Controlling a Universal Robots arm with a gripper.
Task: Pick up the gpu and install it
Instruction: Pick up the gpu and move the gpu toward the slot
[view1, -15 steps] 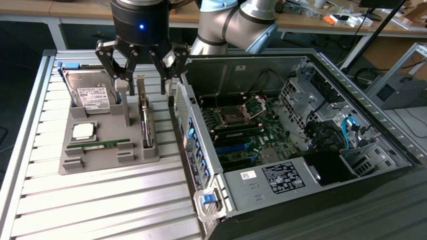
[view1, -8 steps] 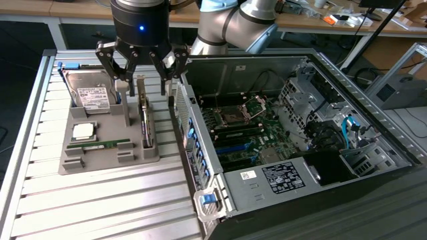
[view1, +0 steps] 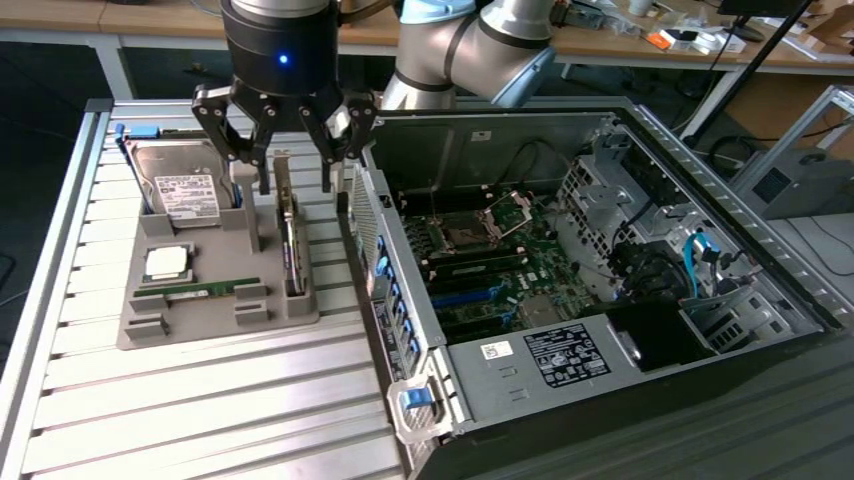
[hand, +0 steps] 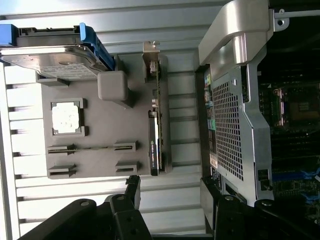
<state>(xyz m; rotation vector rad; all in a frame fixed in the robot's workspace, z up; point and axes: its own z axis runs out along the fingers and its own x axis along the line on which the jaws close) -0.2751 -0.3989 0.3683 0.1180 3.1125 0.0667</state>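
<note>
Hovering with jaws spread wide, the gripper (view1: 287, 165) hung just above the gpu (view1: 290, 235); the card stood on edge in the grey tray (view1: 200, 310), at nine o'clock from the computer case (view1: 387, 250) in the exterior view; a clean grab wanted the fingers square across its thin top edge, clear of the hard drive (view1: 180, 185); the drive's white label (view1: 187, 195) and the case sticker (view1: 567, 355) were too small to read.
</note>
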